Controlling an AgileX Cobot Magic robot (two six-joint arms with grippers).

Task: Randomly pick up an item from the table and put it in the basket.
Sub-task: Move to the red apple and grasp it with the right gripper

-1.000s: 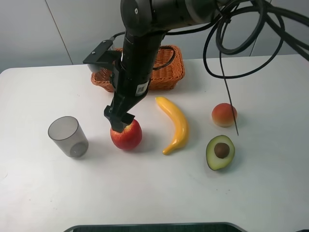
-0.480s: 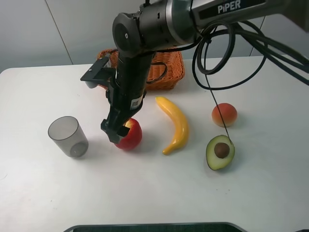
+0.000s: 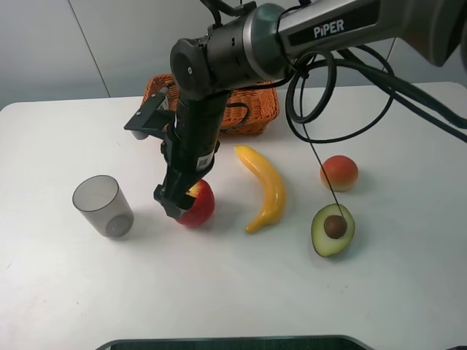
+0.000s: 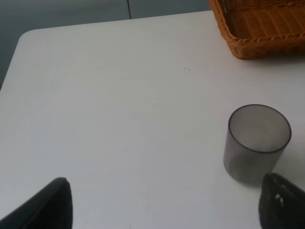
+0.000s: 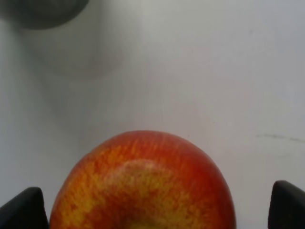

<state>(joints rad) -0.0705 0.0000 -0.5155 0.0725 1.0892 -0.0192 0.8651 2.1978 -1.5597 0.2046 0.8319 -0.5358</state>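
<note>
We find the right gripper (image 3: 177, 203) set down over the apple (image 3: 201, 208), jaws spread wide with the fruit between them. In the right wrist view the fingertips (image 5: 20, 210) sit at either side of the apple and are not clamped on it. The apple rests on the white table (image 3: 219, 292), between the upright grey cup (image 3: 102, 205) and the banana (image 3: 266, 186), and well apart from the wicker basket (image 3: 257, 113) behind the arm. A peach-like fruit (image 3: 338, 173) and an avocado half (image 3: 333, 230) lie further right. The left gripper (image 4: 167, 202) is spread open above bare table near the cup, holding nothing.
</note>
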